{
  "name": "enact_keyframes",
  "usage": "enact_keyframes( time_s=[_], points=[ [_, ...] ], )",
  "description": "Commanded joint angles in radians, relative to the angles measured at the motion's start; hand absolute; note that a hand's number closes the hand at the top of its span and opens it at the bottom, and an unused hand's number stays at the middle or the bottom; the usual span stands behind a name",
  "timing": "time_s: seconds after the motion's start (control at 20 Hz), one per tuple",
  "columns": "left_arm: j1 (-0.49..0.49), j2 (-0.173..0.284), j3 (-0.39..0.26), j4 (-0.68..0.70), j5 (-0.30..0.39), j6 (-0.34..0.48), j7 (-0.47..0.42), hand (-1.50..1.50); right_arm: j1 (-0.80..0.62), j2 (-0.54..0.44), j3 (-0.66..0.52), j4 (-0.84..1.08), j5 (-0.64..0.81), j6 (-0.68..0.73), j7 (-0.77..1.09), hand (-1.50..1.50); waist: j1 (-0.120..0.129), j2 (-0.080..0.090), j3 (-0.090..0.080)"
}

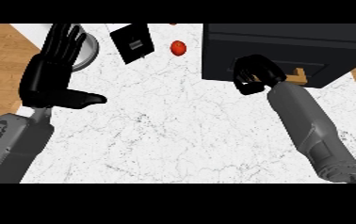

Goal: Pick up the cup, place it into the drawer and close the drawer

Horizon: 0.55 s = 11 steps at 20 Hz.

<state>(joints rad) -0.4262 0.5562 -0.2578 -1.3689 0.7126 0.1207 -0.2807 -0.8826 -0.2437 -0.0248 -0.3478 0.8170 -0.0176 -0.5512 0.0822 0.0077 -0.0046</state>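
Note:
A dark drawer unit (pixel 278 39) stands at the back right of the counter. A tan handle (pixel 300 75) runs across its front panel. My right hand (pixel 254 72) is at the left end of that handle with its fingers curled round it; a sliver of tan shows between thumb and fingers. No cup shows in plain view, and the drawer's inside is hidden. My left hand (pixel 50 72) rests open at the left edge, fingers up and thumb pointing right.
A red tomato (pixel 179 48) lies on the white marble counter (pixel 173 133) left of the drawer unit. A black box (pixel 131 42) sits at the back. A grey round vessel (pixel 88 53) stands partly behind my left hand. Wooden floor (pixel 14 49) shows at far left.

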Motion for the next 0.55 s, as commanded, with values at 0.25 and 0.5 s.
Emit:
enact_keyframes(
  time_s=[0.25,0.5],
  points=[
    [0.013,-0.025,-0.009,0.016,-0.003,-0.042,-0.027,-1.5,-0.107,-0.086,-0.091,0.068,-0.045,-0.038,0.067,1.5,0.037,0.047,0.008],
    [-0.005,-0.027,-0.015,0.018,0.0,-0.051,-0.001,-1.5,-0.093,-0.1,-0.092,0.076,-0.045,-0.039,0.034,1.5,0.036,0.047,0.009]
  ],
)
